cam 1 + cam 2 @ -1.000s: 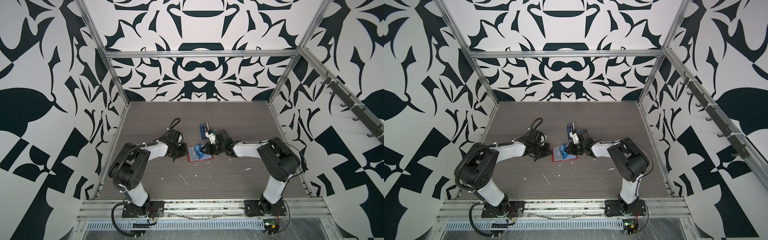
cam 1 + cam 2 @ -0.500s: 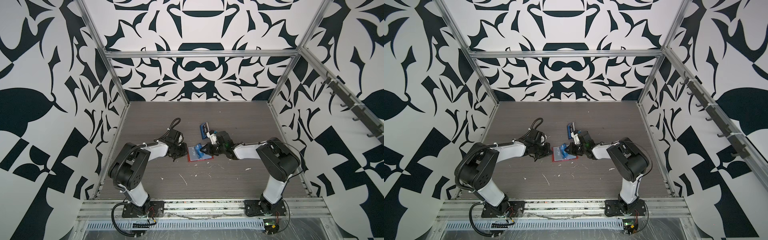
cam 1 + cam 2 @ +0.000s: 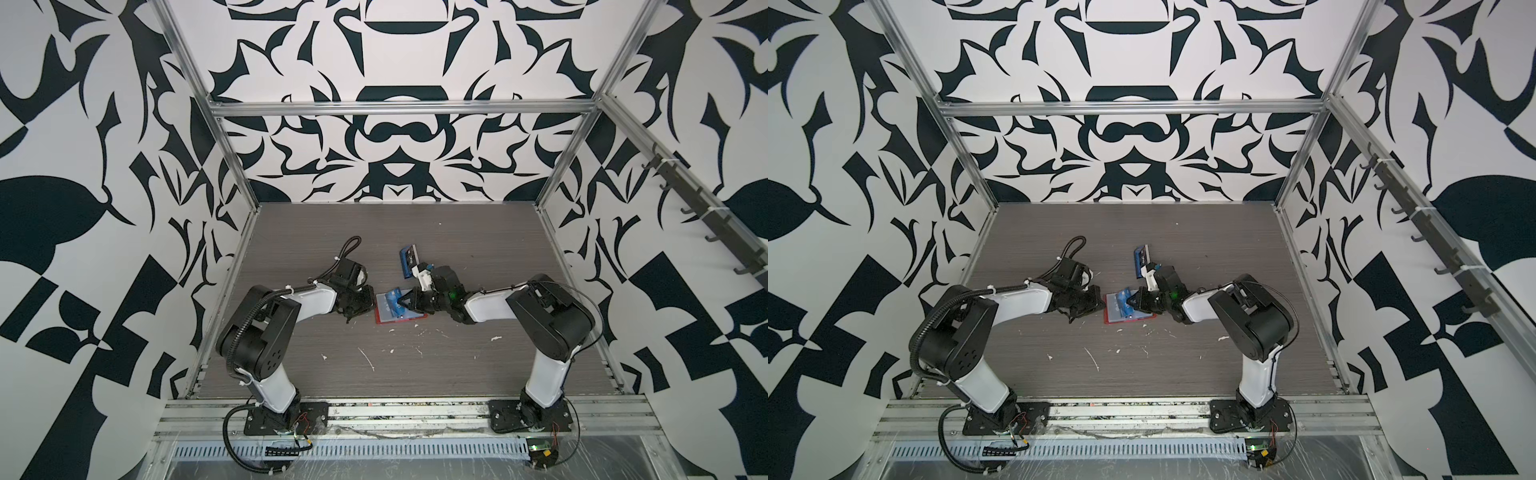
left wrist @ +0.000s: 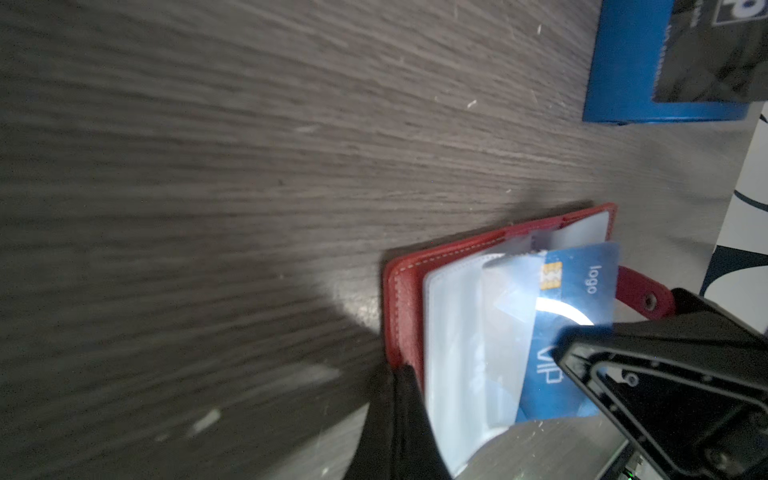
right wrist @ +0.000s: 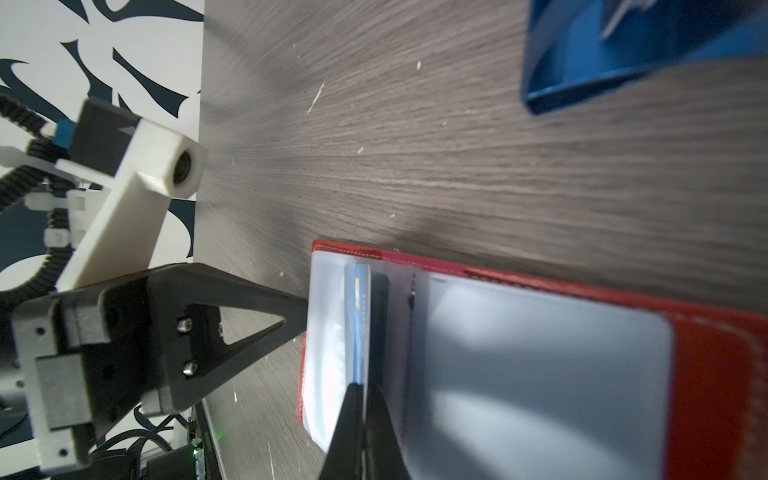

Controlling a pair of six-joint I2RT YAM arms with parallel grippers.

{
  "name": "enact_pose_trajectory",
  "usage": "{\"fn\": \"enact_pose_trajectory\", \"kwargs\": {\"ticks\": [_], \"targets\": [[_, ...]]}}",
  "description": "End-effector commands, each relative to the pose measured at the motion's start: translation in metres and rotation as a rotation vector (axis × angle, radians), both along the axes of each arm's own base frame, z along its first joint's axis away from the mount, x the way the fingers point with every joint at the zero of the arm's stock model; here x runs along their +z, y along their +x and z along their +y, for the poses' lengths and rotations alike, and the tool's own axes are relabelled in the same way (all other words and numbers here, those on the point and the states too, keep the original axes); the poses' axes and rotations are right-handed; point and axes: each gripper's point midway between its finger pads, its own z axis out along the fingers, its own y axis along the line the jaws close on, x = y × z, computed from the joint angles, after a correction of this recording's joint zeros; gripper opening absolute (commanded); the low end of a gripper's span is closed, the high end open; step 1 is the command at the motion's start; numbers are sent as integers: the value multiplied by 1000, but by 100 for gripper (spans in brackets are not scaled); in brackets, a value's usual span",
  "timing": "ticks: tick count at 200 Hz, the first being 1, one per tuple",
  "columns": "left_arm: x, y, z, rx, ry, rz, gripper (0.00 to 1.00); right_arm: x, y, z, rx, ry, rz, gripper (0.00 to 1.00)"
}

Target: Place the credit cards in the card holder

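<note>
Red card holder (image 3: 409, 318) lies open mid-worktop (image 3: 457, 232), clear sleeves facing up. Right pincer (image 5: 362, 388) is clamped on a blue card (image 4: 582, 286) tucked partway under a sleeve page. Left pincer (image 5: 301, 309) is closed, its tip touching the holder's edge. Both arms reach in low toward the middle. The card reads "logo" and "VIP". A blue rack (image 3: 405, 268) with a dark card (image 4: 715, 54) sits just behind. Grey wood grain with white flecks, and black-and-white patterned walls.

Bare tabletop (image 3: 415, 365) in front of the card holder (image 3: 395, 318); blue rack (image 3: 407, 262) near behind.
</note>
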Motion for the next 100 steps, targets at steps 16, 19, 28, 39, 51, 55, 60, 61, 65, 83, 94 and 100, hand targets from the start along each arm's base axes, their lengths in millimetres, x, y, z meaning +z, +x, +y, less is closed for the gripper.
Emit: {"fn": "enact_pose_trajectory", "kwargs": {"ticks": [16,19,28,39,51,55,60,61,65,83,94,100], "targets": [[-22,-15,13,21,64,59,0,-17,-12,-5,-20,-60,37,0],[-22,-15,13,22,66,58,0,-17,-12,-6,-21,-64,36,0],[-22,-15,14,23,67,57,0,-16,-12,-7,-23,-76,32,0],[-22,-16,14,23,67,58,0,-15,-13,-8,-20,-96,26,4],[-22,-15,14,23,67,57,0,-16,-14,-9,-13,-131,22,10],[-23,-15,14,23,68,58,0,-16,-14,-10,-10,-143,19,12],[-22,-15,14,23,67,57,0,-16,-14,-10,-5,-157,18,14],[-22,-15,13,22,67,57,0,-16,-14,-10,-5,-160,18,15],[-22,-15,14,23,67,57,0,-16,-15,-11,-4,-172,16,16],[-22,-15,14,21,67,56,0,-13,-15,-13,1,-218,-2,23],[-22,-15,14,21,68,56,0,-12,-16,-14,4,-255,-10,26],[-22,-15,13,21,67,56,0,-11,-16,-15,4,-272,-16,28]]}}
